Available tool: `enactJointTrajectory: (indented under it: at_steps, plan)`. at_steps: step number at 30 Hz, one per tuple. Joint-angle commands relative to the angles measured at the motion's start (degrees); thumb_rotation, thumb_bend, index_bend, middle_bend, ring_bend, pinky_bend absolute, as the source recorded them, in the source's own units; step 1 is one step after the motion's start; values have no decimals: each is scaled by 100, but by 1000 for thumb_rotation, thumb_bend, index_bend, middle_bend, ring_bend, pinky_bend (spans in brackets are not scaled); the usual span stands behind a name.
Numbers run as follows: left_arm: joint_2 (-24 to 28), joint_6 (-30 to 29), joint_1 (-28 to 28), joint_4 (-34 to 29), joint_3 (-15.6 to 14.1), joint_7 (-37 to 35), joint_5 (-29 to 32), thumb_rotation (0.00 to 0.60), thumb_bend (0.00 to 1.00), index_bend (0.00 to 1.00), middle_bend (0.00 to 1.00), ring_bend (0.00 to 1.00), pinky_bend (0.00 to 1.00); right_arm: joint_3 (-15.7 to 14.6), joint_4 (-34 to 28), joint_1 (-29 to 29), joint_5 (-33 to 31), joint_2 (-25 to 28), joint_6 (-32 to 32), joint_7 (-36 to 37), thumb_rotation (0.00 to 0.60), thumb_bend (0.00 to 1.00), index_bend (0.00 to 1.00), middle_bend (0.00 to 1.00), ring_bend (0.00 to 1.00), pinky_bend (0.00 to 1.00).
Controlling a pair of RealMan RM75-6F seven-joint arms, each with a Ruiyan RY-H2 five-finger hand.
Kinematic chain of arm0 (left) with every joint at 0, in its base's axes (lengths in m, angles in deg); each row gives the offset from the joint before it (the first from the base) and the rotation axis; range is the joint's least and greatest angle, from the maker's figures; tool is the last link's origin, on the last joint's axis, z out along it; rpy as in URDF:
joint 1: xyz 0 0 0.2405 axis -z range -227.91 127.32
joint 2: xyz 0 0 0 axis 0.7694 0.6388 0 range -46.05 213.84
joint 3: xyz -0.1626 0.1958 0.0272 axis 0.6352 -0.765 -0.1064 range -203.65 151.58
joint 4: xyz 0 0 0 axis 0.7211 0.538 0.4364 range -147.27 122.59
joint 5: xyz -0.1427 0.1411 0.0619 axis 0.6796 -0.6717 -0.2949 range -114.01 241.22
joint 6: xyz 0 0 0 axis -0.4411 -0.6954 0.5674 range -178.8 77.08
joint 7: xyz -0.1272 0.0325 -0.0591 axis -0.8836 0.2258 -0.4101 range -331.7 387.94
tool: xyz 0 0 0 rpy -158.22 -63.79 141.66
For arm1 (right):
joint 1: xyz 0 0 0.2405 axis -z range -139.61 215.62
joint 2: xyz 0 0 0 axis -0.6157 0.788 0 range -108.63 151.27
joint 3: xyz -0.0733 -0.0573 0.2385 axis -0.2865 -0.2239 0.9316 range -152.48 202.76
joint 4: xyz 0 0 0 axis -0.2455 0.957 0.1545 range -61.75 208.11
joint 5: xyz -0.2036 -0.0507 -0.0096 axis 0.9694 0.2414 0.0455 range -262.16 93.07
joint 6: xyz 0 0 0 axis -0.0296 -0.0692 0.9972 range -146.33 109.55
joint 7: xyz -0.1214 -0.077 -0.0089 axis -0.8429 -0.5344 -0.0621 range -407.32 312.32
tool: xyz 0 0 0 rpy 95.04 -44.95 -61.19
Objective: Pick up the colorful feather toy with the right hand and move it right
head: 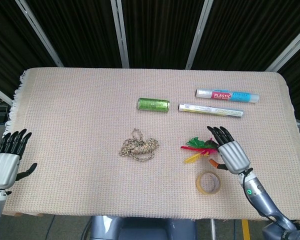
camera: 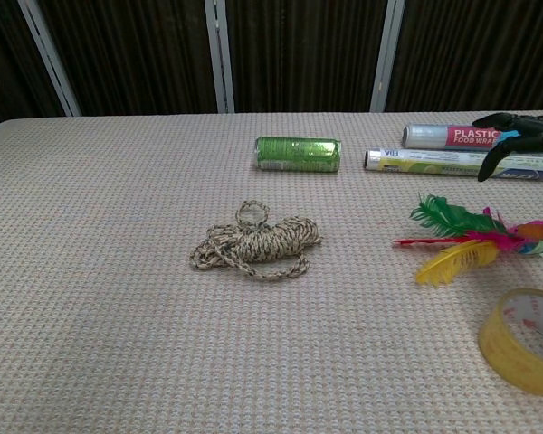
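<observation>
You were in the reach step: your right hand (head: 229,154) hovered over the weighted end of the colorful feather toy (head: 201,147), fingers spread and holding nothing, with no grip made yet. In the chest view only dark fingers and an orange thumb tip showed at the right edge, the thumb overlapping the toy, so how close the hand stood to it could not be judged. The next move, as I read it, called for you to lower the hand and close the fingers around the base, not the loose plumes, then lift before carrying it right.

The toy lay flat on the beige woven cloth covering the bench (head: 70,115), right of centre, between the yellow-green foil roll (head: 210,110) behind it and the ring of yellowish clear tape (head: 208,182) in front. Its green, pink, red and yellow feathers fanned leftward from a small round base; they looked light and floppy, likely to slip if pinched alone.

Your left hand (head: 6,162) rested at the bench's left edge, fingers apart and empty.
</observation>
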Motion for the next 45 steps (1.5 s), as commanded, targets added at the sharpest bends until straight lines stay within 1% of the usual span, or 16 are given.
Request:
enactJointTrajectory:
  at_steps: [1, 5, 12, 19, 24, 27, 31, 36, 40, 45]
  plan:
    - [-18, 42, 12, 22, 13, 51, 54, 600, 240, 0, 0, 0, 0, -9, 250, -285, -216, -193, -452, -57, 600, 195, 328, 0, 0, 0]
    - [-44, 134, 45, 39, 19, 99, 118, 600, 240, 0, 0, 0, 0, -45, 617, -462, -223, -436, -637, -124, 600, 196, 331, 0, 0, 0]
    - [-123, 433, 130, 65, 27, 313, 335, 600, 242, 0, 0, 0, 0, -143, 1150, -726, -273, -754, -967, 202, 600, 198, 333, 0, 0, 0]
    - [-146, 560, 170, 94, 85, 363, 520, 600, 243, 0, 0, 0, 0, -293, 1567, -841, -283, -1039, -1121, 436, 600, 204, 377, 0, 0, 0]
    - [-138, 618, 190, 118, 78, 330, 557, 600, 246, 0, 0, 0, 0, -365, 1773, -863, -250, -1212, -1014, 539, 600, 214, 451, 6, 0, 0]
    - [-128, 610, 188, 116, 76, 314, 562, 600, 244, 0, 0, 0, 0, -365, 1898, -880, -240, -1318, -914, 613, 600, 222, 530, 48, 0, 0]
    - [-112, 533, 169, 90, 66, 289, 516, 600, 249, 0, 0, 0, 0, -286, 2051, -881, -256, -1429, -650, 755, 600, 234, 637, 118, 0, 0]
    - [-115, 537, 168, 82, 39, 291, 503, 600, 246, 0, 0, 0, 0, -209, 2067, -886, -228, -1374, -322, 768, 600, 235, 687, 151, 0, 0]
    - [-121, 513, 161, 80, 16, 291, 470, 600, 247, 0, 0, 0, 0, -119, 1947, -871, -274, -1169, -127, 697, 600, 235, 677, 154, 0, 0]
    - [-118, 479, 134, 58, -4, 319, 473, 600, 249, 0, 0, 0, 0, 82, 1807, -881, -512, -759, -124, 683, 600, 236, 653, 151, 0, 0]
